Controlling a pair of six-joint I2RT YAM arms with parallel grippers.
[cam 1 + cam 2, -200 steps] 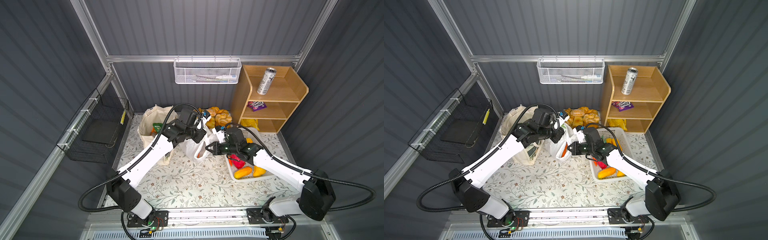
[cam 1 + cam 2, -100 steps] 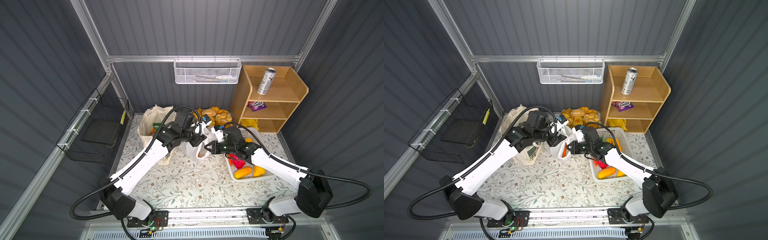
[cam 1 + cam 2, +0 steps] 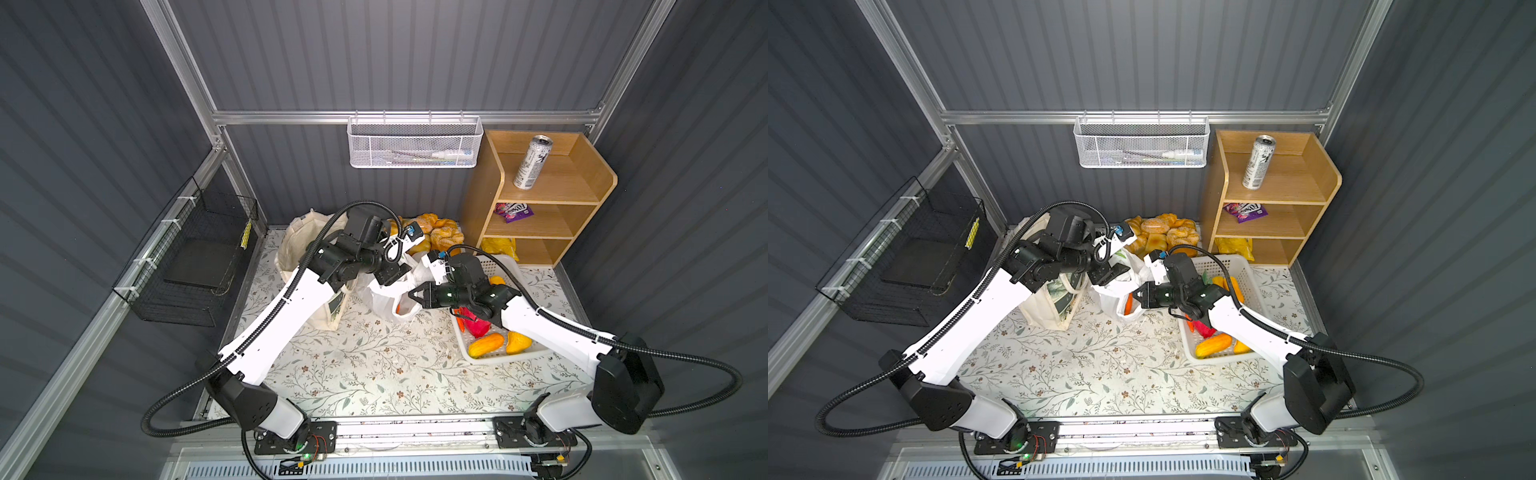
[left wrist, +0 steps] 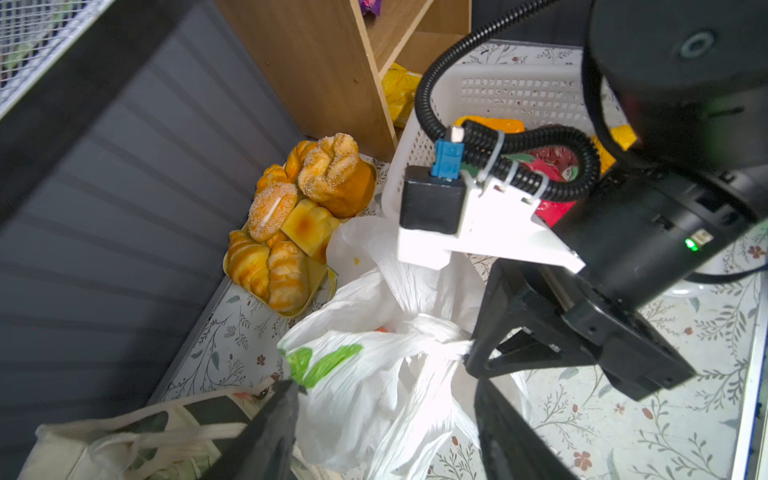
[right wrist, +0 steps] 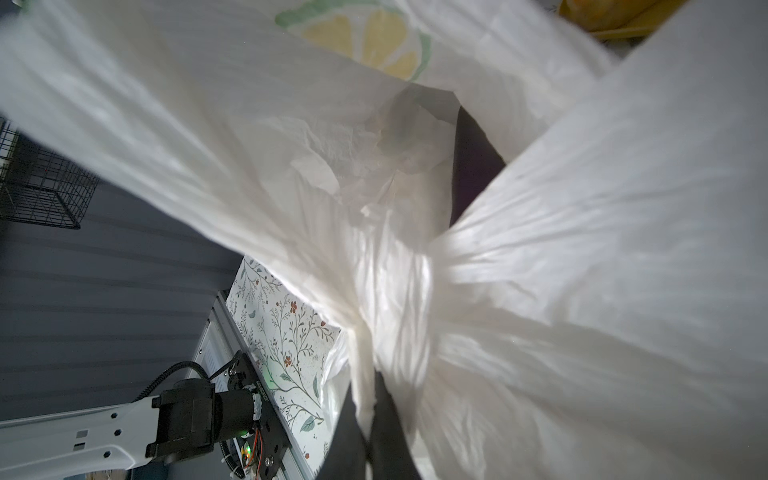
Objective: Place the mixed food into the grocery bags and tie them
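Observation:
The white lemon-printed plastic bag (image 3: pixel 384 297) (image 3: pixel 1115 291) stands mid-table with its handles twisted together. An orange item (image 3: pixel 398 308) shows through its side. My right gripper (image 3: pixel 412 295) (image 3: pixel 1137 297) (image 5: pixel 368 415) is shut on the bag's twisted handle. My left gripper (image 3: pixel 397 275) (image 4: pixel 382 384) hangs open just over the bag (image 4: pixel 365 374), its fingers on either side of the plastic, gripping nothing. The cream canvas tote (image 3: pixel 299 249) (image 3: pixel 1050 303) stands to the left, partly behind the left arm. A silver-and-black can (image 3: pixel 532 162) stands on the top shelf and a purple packet (image 3: pixel 513 210) lies on the shelf below.
A white perforated basket (image 3: pixel 498 262) with yellow fruit and a pink dragon fruit sits under the right arm. Bread rolls (image 3: pixel 440 232) lie at the back. A wooden shelf unit (image 3: pixel 582 199) fills the back right corner. Wire baskets hang on the back wall (image 3: pixel 415 141) and the left wall (image 3: pixel 195 257).
My left gripper has gone from shut to open, letting go of the plastic bag's handle, and its arm has shifted slightly left. The right gripper stays shut on the bag.

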